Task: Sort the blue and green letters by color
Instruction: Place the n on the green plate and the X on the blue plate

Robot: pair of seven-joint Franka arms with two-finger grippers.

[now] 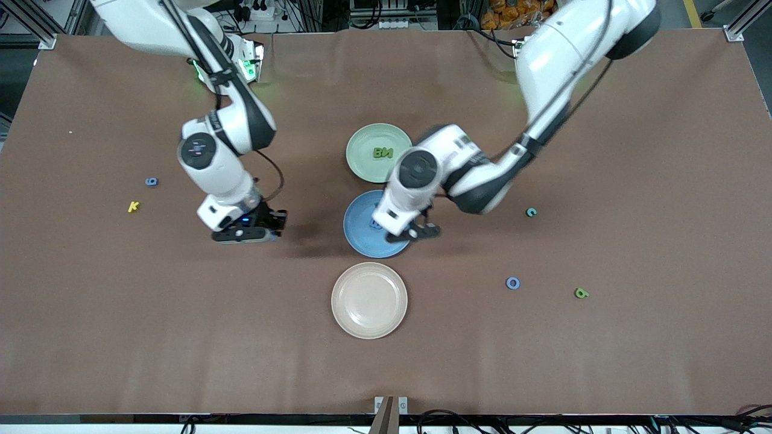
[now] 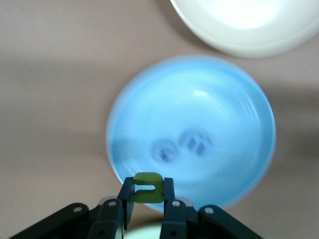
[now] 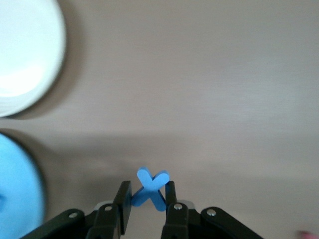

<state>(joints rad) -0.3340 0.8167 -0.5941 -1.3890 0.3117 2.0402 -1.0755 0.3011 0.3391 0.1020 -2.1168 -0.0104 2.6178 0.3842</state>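
Note:
My left gripper [image 1: 420, 231] hangs over the rim of the blue plate [image 1: 356, 232] and is shut on a green letter [image 2: 148, 187]. Two blue letters [image 2: 180, 145] lie in the blue plate [image 2: 224, 99]. My right gripper [image 1: 247, 234] is over bare table toward the right arm's end, beside the blue plate, and is shut on a blue X [image 3: 152, 190]. The green plate [image 1: 362, 163] holds two green letters [image 1: 383, 152]. Loose on the table are a blue 6 [image 1: 151, 181], a blue O [image 1: 512, 283], a green 6 [image 1: 581, 293] and a teal-green C [image 1: 531, 212].
An empty beige plate [image 1: 369, 299] sits nearer the front camera than the blue plate. A yellow K [image 1: 134, 206] lies beside the blue 6 toward the right arm's end. The three plates form a line down the table's middle.

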